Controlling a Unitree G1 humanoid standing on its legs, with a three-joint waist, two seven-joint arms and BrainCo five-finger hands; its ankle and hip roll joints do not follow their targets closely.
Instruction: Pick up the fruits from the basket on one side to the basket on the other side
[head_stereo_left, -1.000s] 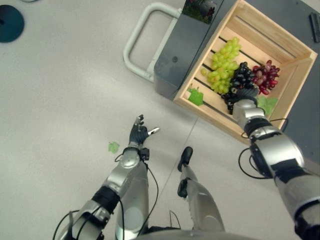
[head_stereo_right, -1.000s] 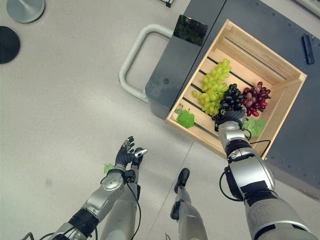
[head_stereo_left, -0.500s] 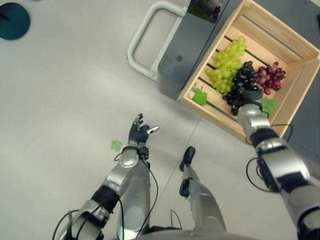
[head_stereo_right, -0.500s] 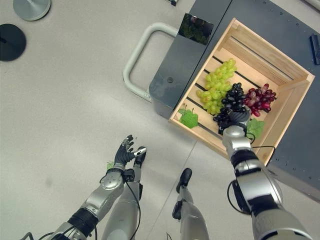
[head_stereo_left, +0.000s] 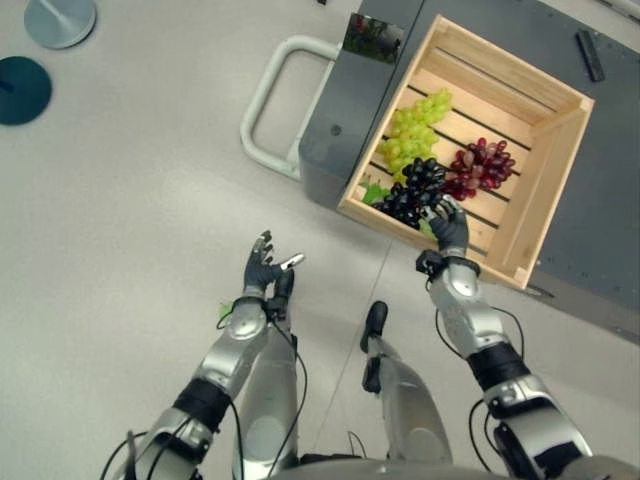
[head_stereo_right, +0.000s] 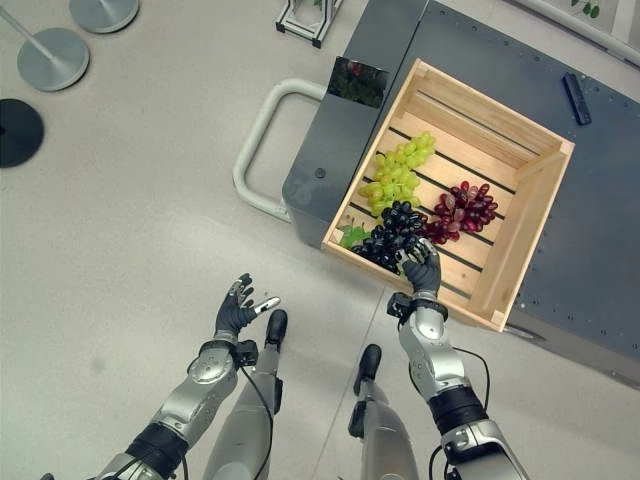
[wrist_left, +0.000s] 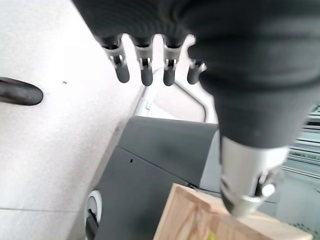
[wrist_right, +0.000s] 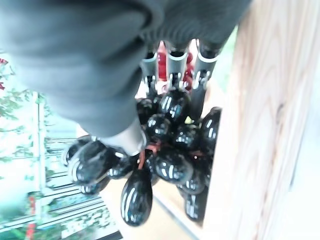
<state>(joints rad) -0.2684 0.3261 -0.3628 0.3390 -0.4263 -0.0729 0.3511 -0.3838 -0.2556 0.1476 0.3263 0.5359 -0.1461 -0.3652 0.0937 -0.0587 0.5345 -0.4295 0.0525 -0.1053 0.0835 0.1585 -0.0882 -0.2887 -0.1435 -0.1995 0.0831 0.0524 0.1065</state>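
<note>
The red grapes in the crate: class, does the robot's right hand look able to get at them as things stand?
Probably not yet. The right hand is closed on the black grapes, so it is occupied. Otherwise the way looks free: the red grapes lie uncovered in the open-topped wooden crate, just beyond that hand.

The crate (head_stereo_right: 520, 235) is pale, grainy bare wood; the black grapes (wrist_right: 170, 150) shine glossily.

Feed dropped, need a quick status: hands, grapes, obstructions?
Right hand shut on black grapes in wooden crate. Left hand open over floor. Green grapes, red grapes untouched.
</note>
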